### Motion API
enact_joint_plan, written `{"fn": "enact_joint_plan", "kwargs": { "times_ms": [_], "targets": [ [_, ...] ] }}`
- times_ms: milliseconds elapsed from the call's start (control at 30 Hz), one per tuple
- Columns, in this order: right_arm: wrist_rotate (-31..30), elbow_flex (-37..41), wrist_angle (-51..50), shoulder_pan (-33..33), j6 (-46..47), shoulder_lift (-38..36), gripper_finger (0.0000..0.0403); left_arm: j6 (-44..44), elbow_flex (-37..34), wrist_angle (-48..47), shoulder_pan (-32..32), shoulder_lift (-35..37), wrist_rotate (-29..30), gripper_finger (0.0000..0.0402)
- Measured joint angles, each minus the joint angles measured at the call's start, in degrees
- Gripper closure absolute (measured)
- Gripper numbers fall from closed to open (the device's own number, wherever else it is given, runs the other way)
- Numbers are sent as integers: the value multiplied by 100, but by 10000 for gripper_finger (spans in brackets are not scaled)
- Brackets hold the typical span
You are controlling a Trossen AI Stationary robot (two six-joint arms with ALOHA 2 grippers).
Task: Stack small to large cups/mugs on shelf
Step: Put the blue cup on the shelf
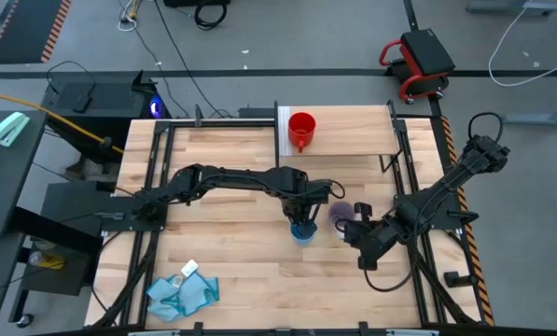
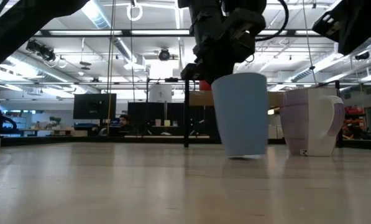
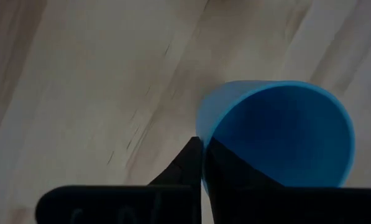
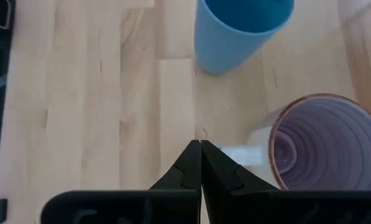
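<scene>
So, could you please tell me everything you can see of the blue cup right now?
The blue cup is a plain, smooth, light-blue tumbler, narrowing slightly toward its base; no handle shows. It stands upright and open, apparently empty, on the wooden tabletop near the middle, in front of the shelf. The left gripper pinches its rim, one finger inside and one outside. The lilac mug stands close beside it, apart, not touching.

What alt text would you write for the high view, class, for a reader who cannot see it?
From above, the left gripper grips the blue mug mid-table; the lilac mug stands beside it, near the right gripper. The red mug stands on the shelf.
</scene>
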State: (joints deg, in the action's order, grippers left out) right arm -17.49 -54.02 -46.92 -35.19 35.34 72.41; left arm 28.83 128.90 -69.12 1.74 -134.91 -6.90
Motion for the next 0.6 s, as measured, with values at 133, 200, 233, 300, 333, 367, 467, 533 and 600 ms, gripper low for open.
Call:
{"fn": "enact_joint_plan", "kwargs": {
  "times_ms": [133, 200, 233, 300, 333, 367, 467, 533, 600],
  "targets": [
    [-38, 0, 18, -65, 47, -54, 396, 23, 15, 76, 0, -57, -66, 393],
    [-42, 0, 15, -67, 47, -54, 396, 30, 7, 88, 0, -63, -98, 387],
    [-45, 0, 15, -67, 47, -54, 396, 25, 9, 118, 0, -63, -59, 382],
    [-46, 0, 15, -64, 47, -54, 396, 25, 9, 124, 0, -63, -74, 371],
    [-49, 0, 15, -64, 47, -54, 396, 23, 9, 156, 0, -63, -74, 366],
    [-49, 0, 15, -64, 47, -54, 396, 19, 9, 176, 0, -63, -77, 363],
    [-47, 0, 15, -64, 49, -54, 396, 6, 9, 173, 0, -63, -74, 361],
    [-47, 0, 15, -64, 48, -54, 396, -47, 9, 178, 0, -63, -72, 361],
    [-47, 0, 15, -64, 47, -54, 396, -124, 9, 213, 0, -63, -70, 361]
  ]
}}
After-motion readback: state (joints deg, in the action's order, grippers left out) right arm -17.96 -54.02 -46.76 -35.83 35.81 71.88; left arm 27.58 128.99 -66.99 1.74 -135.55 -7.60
